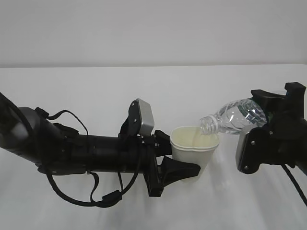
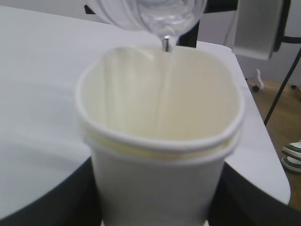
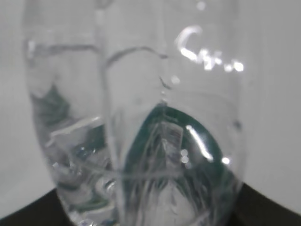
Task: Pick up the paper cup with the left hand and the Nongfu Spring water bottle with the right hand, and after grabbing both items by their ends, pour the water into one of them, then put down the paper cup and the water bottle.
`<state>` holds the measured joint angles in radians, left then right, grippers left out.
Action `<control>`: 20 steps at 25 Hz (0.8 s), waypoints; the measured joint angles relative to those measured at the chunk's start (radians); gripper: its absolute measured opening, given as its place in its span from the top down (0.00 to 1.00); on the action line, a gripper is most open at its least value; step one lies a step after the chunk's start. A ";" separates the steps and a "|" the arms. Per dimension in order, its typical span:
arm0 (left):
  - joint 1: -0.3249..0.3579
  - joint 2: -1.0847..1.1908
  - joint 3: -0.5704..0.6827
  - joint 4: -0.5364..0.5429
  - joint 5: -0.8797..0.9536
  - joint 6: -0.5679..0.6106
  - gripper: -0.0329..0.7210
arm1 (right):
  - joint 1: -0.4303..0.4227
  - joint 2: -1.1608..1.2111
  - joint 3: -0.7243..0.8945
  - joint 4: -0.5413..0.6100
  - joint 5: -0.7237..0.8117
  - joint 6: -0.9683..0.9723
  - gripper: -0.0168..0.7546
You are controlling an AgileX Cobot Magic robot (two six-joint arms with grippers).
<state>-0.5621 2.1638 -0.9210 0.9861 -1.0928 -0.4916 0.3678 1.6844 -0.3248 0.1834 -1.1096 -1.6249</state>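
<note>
Stretching across the room is a plain white table (image 1: pixel 96 91), meeting a pale bare wall (image 1: pixel 144 28) at its far edge; in the left wrist view the table's right edge is giving way to a brownish floor (image 2: pixel 282 117) where a green-and-white shoe (image 2: pixel 294 155) is showing. Out over the middle of the table, the left gripper (image 1: pixel 184 165) is clasping the paper cup (image 1: pixel 194 148) by its lower part, holding it upright; the cup is white outside, cream inside, its rolled rim squeezed slightly out of round. The right gripper (image 1: pixel 261 124) is clamping the base end of the Nongfu Spring water bottle (image 1: pixel 235 117), which is lying tilted with its open neck dipping just over the cup's right rim. The bottle is clear and ribbed with a dark green label, and a thin stream of water (image 2: pixel 165 47) is running from its mouth into the cup.
</note>
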 joint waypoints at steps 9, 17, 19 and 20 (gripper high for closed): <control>0.000 0.000 0.000 0.005 0.000 0.000 0.40 | 0.000 0.000 0.000 0.000 -0.002 -0.004 0.48; 0.000 0.000 0.000 0.009 0.000 -0.002 0.40 | 0.000 0.000 0.000 0.002 -0.004 -0.015 0.48; 0.000 0.000 0.000 0.009 0.000 -0.002 0.40 | 0.000 0.000 0.000 0.002 -0.004 -0.015 0.48; 0.000 0.000 0.000 0.009 0.000 -0.004 0.40 | 0.000 0.000 0.000 0.002 -0.004 -0.015 0.48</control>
<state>-0.5621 2.1638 -0.9210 0.9952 -1.0928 -0.4952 0.3678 1.6844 -0.3248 0.1852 -1.1133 -1.6404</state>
